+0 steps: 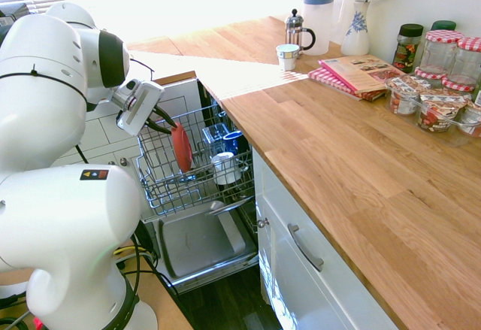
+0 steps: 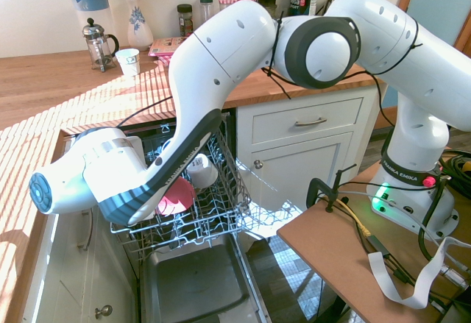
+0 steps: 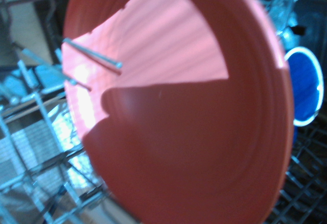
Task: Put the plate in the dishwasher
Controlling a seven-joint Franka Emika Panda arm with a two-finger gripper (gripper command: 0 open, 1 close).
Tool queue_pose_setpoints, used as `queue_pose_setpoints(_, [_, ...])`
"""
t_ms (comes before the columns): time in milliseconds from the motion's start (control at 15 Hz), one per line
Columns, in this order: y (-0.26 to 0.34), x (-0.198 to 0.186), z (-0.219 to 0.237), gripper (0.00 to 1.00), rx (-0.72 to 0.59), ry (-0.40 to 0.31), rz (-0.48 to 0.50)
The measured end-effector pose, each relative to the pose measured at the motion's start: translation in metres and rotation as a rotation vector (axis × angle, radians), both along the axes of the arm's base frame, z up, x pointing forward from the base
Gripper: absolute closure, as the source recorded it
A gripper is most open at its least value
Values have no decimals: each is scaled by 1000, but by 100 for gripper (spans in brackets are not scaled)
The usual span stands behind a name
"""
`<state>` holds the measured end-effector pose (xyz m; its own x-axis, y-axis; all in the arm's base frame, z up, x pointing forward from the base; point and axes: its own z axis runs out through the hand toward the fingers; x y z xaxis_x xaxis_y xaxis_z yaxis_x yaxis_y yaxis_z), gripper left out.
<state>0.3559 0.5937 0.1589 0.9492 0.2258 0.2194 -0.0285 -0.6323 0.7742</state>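
The coral-red plate stands on edge among the tines of the dishwasher's pulled-out wire rack, leaning slightly. It shows pink behind the arm in the second exterior view and fills the wrist view, with two tines crossing its face. My gripper is at the plate's upper rim, reaching in from the left. The white forearm hides it in the second exterior view. The grey drop-down door lies open under the rack.
A blue cup and a white cup sit in the rack right of the plate. The wooden countertop with its white cabinets borders the dishwasher on the right. It carries a French press, a jug, jars and a magazine.
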Motion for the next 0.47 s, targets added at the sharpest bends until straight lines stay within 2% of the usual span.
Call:
queue_pose_setpoints(200, [-7, 10, 21, 0, -5, 140, -103])
queue_pose_setpoints(333, [-19, 38, 58, 0, 13, 170, -158])
queue_pose_setpoints(467, [-46, 75, 116, 0, 65, 195, -218])
